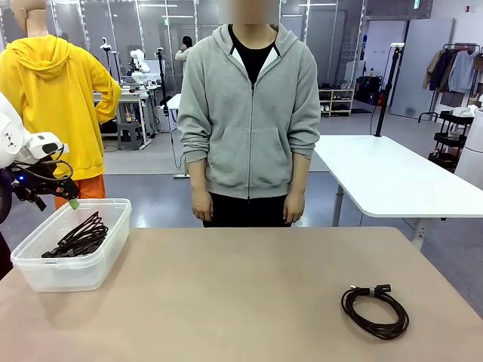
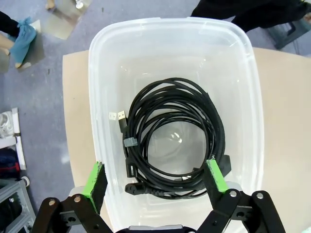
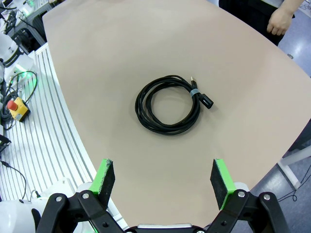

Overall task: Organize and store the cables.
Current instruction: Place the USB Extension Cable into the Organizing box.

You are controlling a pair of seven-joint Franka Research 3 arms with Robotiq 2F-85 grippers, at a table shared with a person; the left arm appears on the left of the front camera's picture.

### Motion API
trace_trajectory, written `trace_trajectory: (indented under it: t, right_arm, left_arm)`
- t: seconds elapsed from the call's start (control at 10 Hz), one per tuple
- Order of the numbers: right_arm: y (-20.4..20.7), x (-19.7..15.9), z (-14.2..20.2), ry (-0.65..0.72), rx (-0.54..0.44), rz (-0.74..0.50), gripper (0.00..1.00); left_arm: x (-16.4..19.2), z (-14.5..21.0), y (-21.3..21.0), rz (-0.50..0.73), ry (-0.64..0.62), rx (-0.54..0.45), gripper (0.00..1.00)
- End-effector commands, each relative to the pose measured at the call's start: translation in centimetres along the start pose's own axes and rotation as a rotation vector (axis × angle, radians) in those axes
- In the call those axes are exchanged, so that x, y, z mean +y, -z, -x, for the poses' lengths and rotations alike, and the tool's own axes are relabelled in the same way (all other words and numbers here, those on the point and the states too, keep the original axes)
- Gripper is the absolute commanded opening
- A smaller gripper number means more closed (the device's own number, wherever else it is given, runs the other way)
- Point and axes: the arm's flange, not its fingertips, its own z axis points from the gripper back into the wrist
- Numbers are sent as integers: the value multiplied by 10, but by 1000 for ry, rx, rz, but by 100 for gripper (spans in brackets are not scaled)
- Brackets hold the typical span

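- Left fingers (image 2: 95, 178) stand wide open and hold nothing; they hang just above the near end of the clear box (image 2: 170, 22).
- Right fingers (image 3: 221, 178) are wide open too and empty, high over the bare surface (image 3: 97, 58) (nothing lies between the pads).
- Below the left fingers, the coil in the box (image 2: 214, 131) sits tilted, its loops rising toward the far right side, with several plug ends (image 2: 121, 116) showing along one side.
- Below the right fingers, well apart from them, the loose coil (image 3: 142, 104) lies flat on the surface, on the robot's right side and far from the box.
- Handling, as I judge it: the cord is light and soft, so it will sag and may unwind if it is lifted by one strand only. A small band (image 3: 194, 92) near the plug keeps the loops together, and pinching across the whole bundle beside this band seems the safest hold. The jacket looks smooth, so a firm squeeze is wise.
- Count: one coil on the surface, one bundle in the box (I cannot tell if it is one cord or two wound together), one box, and one person (image 1: 249, 113) at the far side with hands down.
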Motion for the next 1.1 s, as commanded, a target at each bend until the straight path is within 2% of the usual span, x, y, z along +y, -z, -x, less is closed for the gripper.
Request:
trace_trajectory:
  t: [0.0, 1.0]
  right_arm:
    - [0, 0, 1, -17, -19, -1, 100]
    - [0, 0, 1, -17, -19, -1, 100]
  left_arm:
    - [5, 0, 0, -15, 5, 0, 100]
    - [5, 0, 0, -15, 5, 0, 100]
